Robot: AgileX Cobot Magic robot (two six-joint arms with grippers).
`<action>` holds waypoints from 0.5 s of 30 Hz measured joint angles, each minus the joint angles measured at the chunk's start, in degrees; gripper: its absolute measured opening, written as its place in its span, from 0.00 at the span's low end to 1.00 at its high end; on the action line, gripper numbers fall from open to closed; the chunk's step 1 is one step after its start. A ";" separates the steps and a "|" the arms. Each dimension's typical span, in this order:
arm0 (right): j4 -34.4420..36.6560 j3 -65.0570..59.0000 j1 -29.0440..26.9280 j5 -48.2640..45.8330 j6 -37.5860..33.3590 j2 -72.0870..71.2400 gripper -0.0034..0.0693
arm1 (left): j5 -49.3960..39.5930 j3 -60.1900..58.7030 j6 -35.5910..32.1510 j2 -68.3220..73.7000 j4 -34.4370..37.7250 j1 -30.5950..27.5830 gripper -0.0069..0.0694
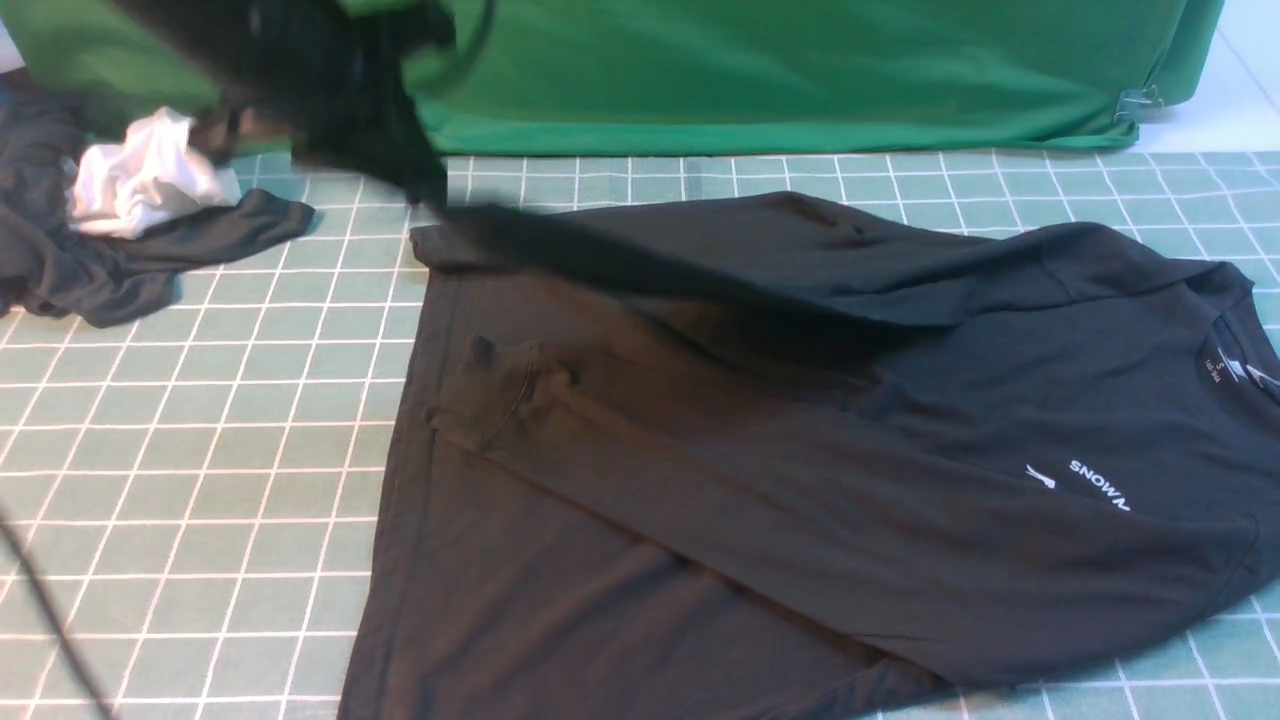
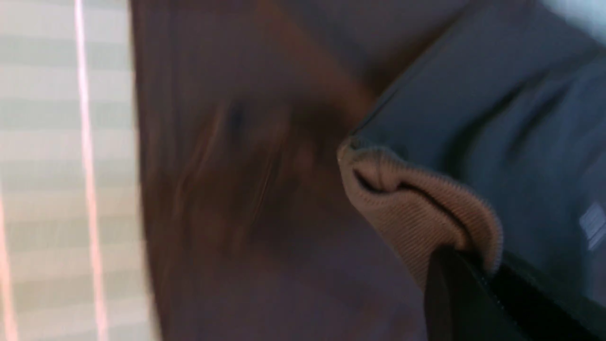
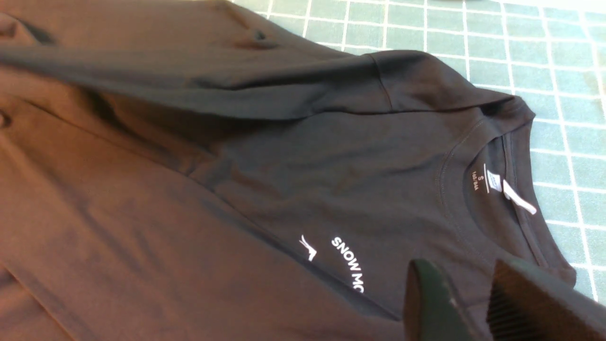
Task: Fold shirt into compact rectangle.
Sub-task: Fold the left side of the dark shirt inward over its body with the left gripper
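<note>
Clamped tight, my left gripper [image 2: 478,284] has the shirt [image 2: 284,237] by its ribbed cuff [image 2: 416,199], which bunches out between the two dark fingers in the left wrist view. Beyond the cuff, the rest of the fabric is blurred, and a strip of the green checked mat [image 2: 47,189] shows beside it.

From the front, my left arm [image 1: 320,80] is only a dark smear at the far left, raised above the mat [image 1: 200,450]. The held sleeve [image 1: 700,260] runs taut from that smear across the far edge of the shirt [image 1: 800,500] to the shoulder on the right. The shirt itself lies flat over the middle and right of the mat, collar [image 1: 1235,350] to the right, hem to the left and near. Its other sleeve is folded across the body, with its end [image 1: 490,390] left of centre. The white print [image 1: 1095,485] sits on the chest near the collar. At the far left lie a dark grey garment [image 1: 100,270] and a crumpled white cloth [image 1: 145,185] on top of it. A green drape [image 1: 800,70] hangs along the far side.

In the right wrist view, my right gripper [image 3: 478,308] hovers over the chest with its fingers [image 3: 431,308] parted and nothing between them, just beside the print [image 3: 348,263] and the neck label [image 3: 518,199].
</note>
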State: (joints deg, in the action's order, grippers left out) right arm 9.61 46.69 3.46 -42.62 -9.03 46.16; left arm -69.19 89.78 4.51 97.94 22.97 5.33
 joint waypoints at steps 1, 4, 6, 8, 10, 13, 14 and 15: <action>0.00 0.05 0.00 0.00 0.00 0.00 0.31 | 0.60 -3.61 0.00 -1.34 -0.57 0.95 0.11; 0.00 0.05 0.00 0.00 0.00 0.00 0.32 | 5.06 -16.61 0.57 -4.11 -1.62 3.38 0.11; 0.00 0.05 0.00 0.00 0.00 0.00 0.32 | 9.42 -23.55 0.85 -4.24 -1.85 4.13 0.11; 0.00 0.05 0.00 0.00 0.00 0.00 0.32 | 14.49 -29.09 1.23 -4.18 -1.96 4.30 0.11; 0.00 0.05 0.00 0.00 0.00 0.00 0.32 | 17.98 -32.66 1.31 -3.99 -2.02 4.30 0.12; 0.00 0.05 0.00 0.00 0.00 0.00 0.32 | 20.74 -35.53 1.86 -3.39 -1.71 4.30 0.19; 0.00 0.05 0.00 0.00 0.00 0.00 0.32 | 20.83 -35.76 1.94 -3.22 -1.71 4.30 0.21; 0.00 0.05 0.00 0.00 0.00 0.00 0.32 | 20.83 -35.76 1.94 -3.23 -1.71 4.30 0.22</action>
State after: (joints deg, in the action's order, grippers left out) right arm 9.61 46.74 3.46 -42.62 -9.03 46.16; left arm -48.37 54.02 6.46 94.71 21.26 9.63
